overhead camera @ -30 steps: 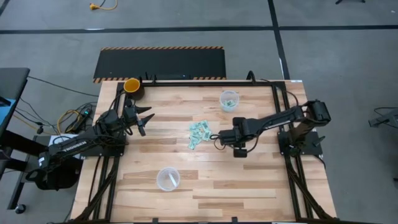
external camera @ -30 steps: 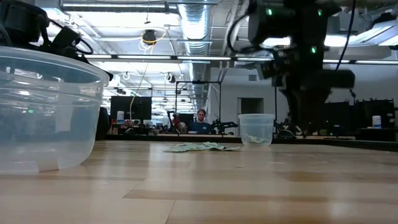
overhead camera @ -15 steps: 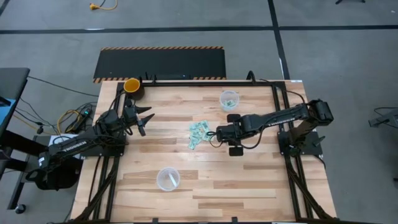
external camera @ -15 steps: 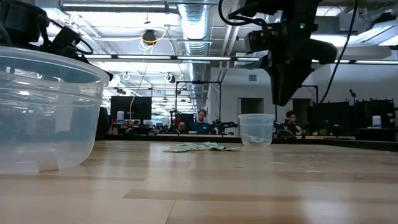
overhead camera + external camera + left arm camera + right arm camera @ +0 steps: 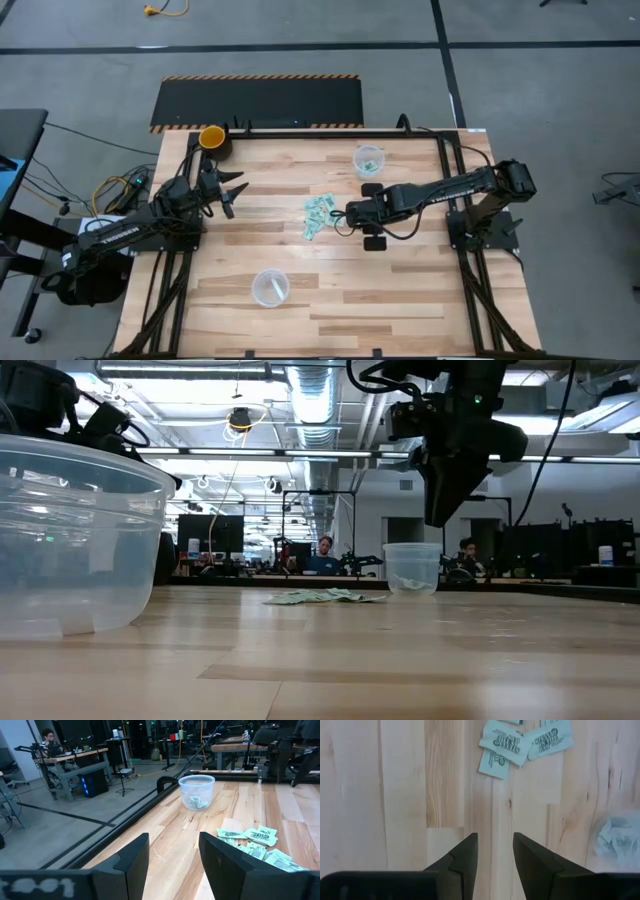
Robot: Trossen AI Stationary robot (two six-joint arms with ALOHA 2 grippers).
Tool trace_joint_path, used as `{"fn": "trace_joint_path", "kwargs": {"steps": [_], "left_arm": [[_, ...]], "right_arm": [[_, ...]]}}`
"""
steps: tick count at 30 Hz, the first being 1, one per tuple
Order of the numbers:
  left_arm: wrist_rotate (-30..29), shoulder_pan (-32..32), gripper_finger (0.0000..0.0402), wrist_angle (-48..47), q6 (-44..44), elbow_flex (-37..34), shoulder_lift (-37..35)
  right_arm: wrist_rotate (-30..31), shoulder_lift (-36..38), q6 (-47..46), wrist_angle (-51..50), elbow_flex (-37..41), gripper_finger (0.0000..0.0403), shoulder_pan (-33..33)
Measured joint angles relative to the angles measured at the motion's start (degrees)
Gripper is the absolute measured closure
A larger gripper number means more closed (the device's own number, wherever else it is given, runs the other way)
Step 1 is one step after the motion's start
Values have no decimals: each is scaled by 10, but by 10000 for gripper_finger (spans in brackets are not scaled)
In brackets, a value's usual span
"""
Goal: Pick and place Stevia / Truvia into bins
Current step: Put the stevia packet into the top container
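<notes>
Two clear bins stand on the wooden desk (image 5: 420, 290): the far bin (image 5: 369, 160), near the back edge, with a few packets already inside, and the near bin (image 5: 270, 286) toward the front, well apart from it. Between them, around the middle of the desk, lies the loose pile of Stevia packets (image 5: 320, 214), pale green and overlapping, too jumbled to count exactly. The right gripper (image 5: 349, 216) hangs above the desk just beside the pile, jaws spread and holding nothing. The left gripper (image 5: 229, 190) waits near the back left, jaws also spread and empty, close to a single yellow-orange cup (image 5: 212, 137) at the corner.
</notes>
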State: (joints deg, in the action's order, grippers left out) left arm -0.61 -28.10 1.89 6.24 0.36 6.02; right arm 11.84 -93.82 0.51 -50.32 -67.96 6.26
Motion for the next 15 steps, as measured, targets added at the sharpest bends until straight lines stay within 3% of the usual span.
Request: {"fn": "trace_joint_path", "kwargs": {"steps": [15], "left_arm": [[0, 0, 239, 0, 0, 0, 0]], "right_arm": [[0, -3, 0, 30, 0, 287, 0]]}}
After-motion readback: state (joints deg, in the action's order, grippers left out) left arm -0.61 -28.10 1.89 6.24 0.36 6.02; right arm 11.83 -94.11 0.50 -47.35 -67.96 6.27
